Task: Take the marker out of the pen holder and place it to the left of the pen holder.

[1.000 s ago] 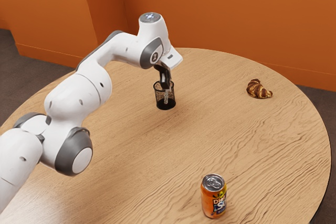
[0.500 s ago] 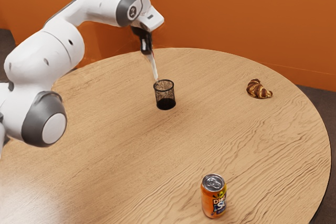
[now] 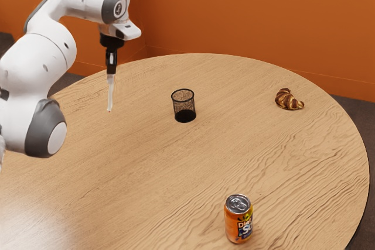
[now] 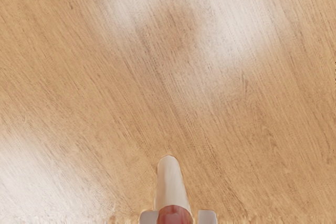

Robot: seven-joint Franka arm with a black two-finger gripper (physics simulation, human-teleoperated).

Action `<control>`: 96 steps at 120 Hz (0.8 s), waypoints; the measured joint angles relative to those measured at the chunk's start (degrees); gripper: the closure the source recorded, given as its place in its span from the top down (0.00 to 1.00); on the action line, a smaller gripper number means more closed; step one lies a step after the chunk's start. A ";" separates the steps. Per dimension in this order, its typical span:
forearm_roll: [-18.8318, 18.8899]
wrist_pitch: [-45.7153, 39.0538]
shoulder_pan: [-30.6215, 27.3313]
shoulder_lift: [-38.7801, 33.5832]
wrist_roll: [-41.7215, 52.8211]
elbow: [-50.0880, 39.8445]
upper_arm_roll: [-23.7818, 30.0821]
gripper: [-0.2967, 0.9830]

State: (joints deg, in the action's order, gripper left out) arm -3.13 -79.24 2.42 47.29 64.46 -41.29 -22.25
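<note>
I'm looking down at a round, light-brown wooden surface (image 3: 252, 150), its grain running in wavy streaks. Behind it stand plain burnt-orange walls (image 3: 252, 16) that meet in a corner, with a low skirting (image 3: 328, 84). Dark floor (image 3: 362, 118) shows beyond the surface's rim. Soft whitish glare (image 3: 29, 226) lies across the wood.

below gripper fingers (image 3: 111, 69): marker (image 3: 110, 93) juts down. round wooden table (image 3: 146, 162) beneath. from fingers toward exterior view's right: open gap, then mesh pen holder (image 3: 185, 110) in the way, croissant (image 3: 289, 100) well beyond. diet soda can (image 3: 239, 223) well apart.
</note>
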 joint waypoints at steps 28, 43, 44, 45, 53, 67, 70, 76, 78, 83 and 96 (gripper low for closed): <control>-0.17 12.62 -0.14 9.21 -0.68 5.73 -6.65 0.15; -0.71 14.77 -1.79 13.92 -1.12 8.74 -6.67 0.15; -0.78 14.77 -1.86 14.14 -1.15 8.80 -6.67 0.15; -0.87 14.74 -1.92 14.36 -1.18 8.86 -6.66 0.15; -1.76 14.22 -2.38 15.90 -1.39 9.09 -6.60 0.15; -2.67 13.29 -2.66 17.78 -1.71 9.17 -6.57 0.15; -2.78 13.12 -2.67 18.03 -1.78 9.18 -6.56 0.15; -2.94 12.78 -2.67 18.52 -1.88 9.19 -6.57 0.16; -2.98 12.65 -2.67 18.67 -1.91 9.19 -6.54 0.16; -3.20 12.40 -2.67 19.13 -1.99 9.20 -6.55 0.16; -4.10 12.29 -2.68 19.74 -2.25 9.19 -6.54 0.29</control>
State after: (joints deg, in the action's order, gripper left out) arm -7.23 -66.94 -0.26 67.03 62.21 -32.10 -28.79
